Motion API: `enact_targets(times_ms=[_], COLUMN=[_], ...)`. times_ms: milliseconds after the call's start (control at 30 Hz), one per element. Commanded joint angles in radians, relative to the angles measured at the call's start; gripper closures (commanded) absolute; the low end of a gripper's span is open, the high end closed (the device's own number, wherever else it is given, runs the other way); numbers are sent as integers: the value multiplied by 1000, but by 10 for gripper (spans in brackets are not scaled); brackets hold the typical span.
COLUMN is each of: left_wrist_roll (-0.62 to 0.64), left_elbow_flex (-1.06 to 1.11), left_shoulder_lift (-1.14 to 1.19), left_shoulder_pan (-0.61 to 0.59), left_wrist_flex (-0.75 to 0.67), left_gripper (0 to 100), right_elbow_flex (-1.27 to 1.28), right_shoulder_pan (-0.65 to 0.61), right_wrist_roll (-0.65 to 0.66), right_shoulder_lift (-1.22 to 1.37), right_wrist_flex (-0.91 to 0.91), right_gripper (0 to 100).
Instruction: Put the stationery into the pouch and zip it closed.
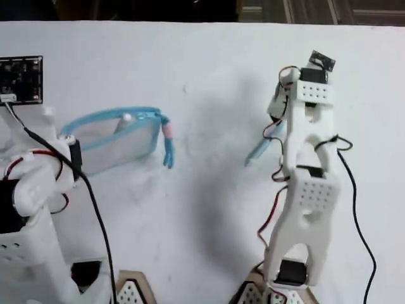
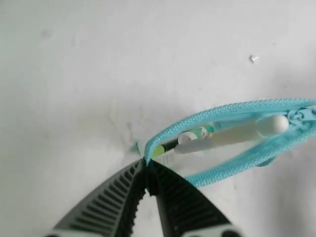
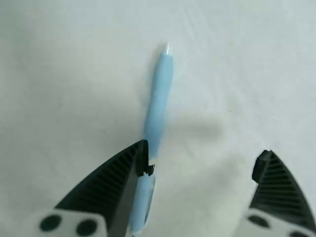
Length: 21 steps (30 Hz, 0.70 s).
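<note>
A clear pouch (image 1: 117, 142) with a teal zipper (image 2: 232, 109) lies open at the left of the table. A white marker (image 2: 232, 136) and a green-labelled item (image 2: 200, 133) lie inside it. My left gripper (image 2: 146, 170) is shut on the pouch's left end, where the zipper rows meet. A light blue pen (image 3: 158, 98) lies on the table right of centre (image 1: 258, 151). My right gripper (image 3: 197, 165) stands open over the pen's rear part. The pen runs along the inner side of one finger (image 3: 123, 173), while the other finger (image 3: 269, 170) is well apart from it.
A pink-and-blue piece (image 1: 168, 144) lies at the pouch's right end. A black circuit board (image 1: 21, 79) sits at the far left, with cables trailing to the arm. The white table (image 1: 209, 209) between the arms is bare.
</note>
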Motion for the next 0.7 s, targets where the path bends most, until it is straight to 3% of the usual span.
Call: enact_targets(times_ms=[0,233,467,667], left_wrist_roll=[0,0,49,74], left_elbow_flex=[15,-2,-11,-130], left_shoulder_lift=[108,27,-70,-114], left_shoulder_pan=[-1,-1,2,84], left_wrist_flex=[6,8,5,8], left_gripper=[976,977,977,977], right_elbow_flex=[-233,-503,-620,-626], right_shoulder_pan=[-31,-50,-45,-48], right_wrist_roll=[-23,-58,-3,6], right_shoulder_lift=[99,305,410,418], right_wrist_flex=[68,159,188,189], right_gripper=[672,693,971,981])
